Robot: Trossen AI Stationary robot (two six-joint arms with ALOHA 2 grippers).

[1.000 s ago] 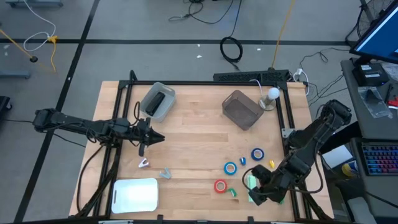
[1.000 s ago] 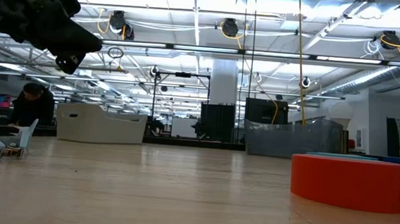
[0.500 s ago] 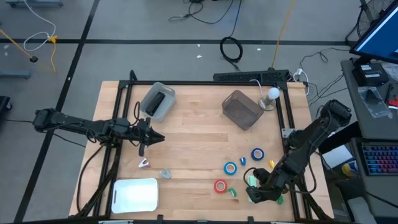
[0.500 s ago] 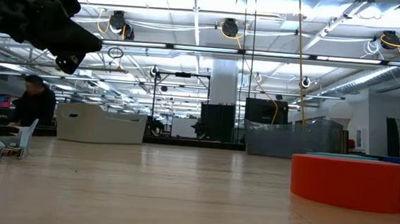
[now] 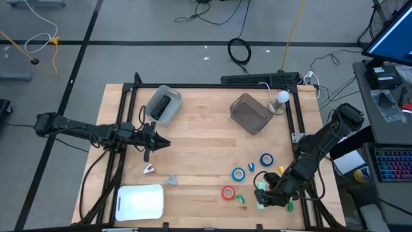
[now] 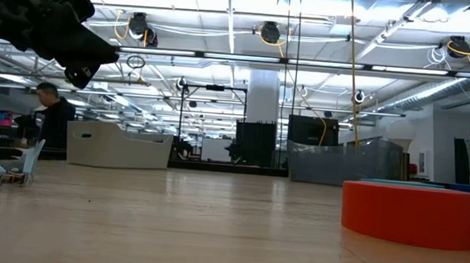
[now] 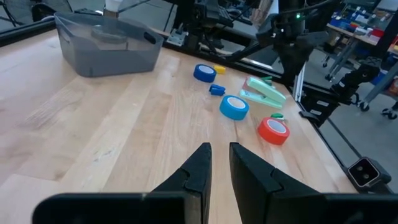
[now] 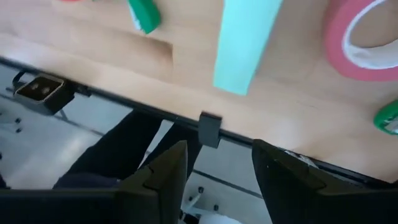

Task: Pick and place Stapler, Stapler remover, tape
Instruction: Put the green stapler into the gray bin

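mint stapler point(image 7: 264, 91), flat, near tape rolls point(image 7: 234, 107)

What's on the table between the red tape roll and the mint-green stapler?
A small green piece lies between red tape roll and stapler, seen from above.

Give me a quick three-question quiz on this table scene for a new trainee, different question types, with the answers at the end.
1. True or false: the left tool is gripping a tape roll.
2. Which thing lies nearest the right tool? A) the mint-green stapler B) the grey bin C) the white board
3. How many blue tape rolls show in the high view?

Key: 1 false, its fingers are empty above bare wood. 2 A. 3 two.
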